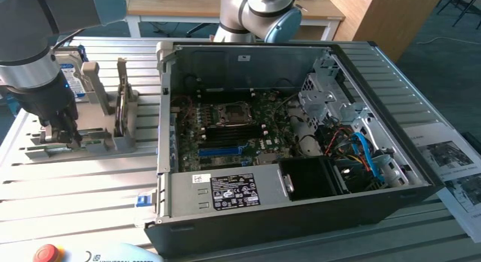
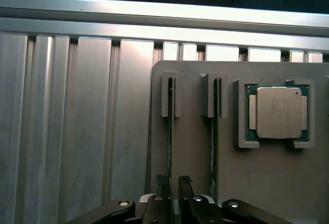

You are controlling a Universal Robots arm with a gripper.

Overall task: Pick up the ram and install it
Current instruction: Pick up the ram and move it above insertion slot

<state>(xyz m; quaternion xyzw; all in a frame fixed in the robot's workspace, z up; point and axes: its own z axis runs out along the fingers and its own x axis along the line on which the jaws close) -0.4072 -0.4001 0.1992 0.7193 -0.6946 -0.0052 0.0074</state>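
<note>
Ram: on edge in a holder slot, with a second stick just beside it.
Wrist view: a processor sits in the holder's pocket.
Exterior view: the arm is low over the holder at the left, with an open PC case on the counter at the right.
Tool: narrow gap, one finger on each side of the ram's middle.

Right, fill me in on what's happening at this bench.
The robot arm's gripper is down at the grey holder beside the open computer case, lined up on one ram stick that stands on edge in its slot. A second stick and a processor chip sit in the same holder.
</note>
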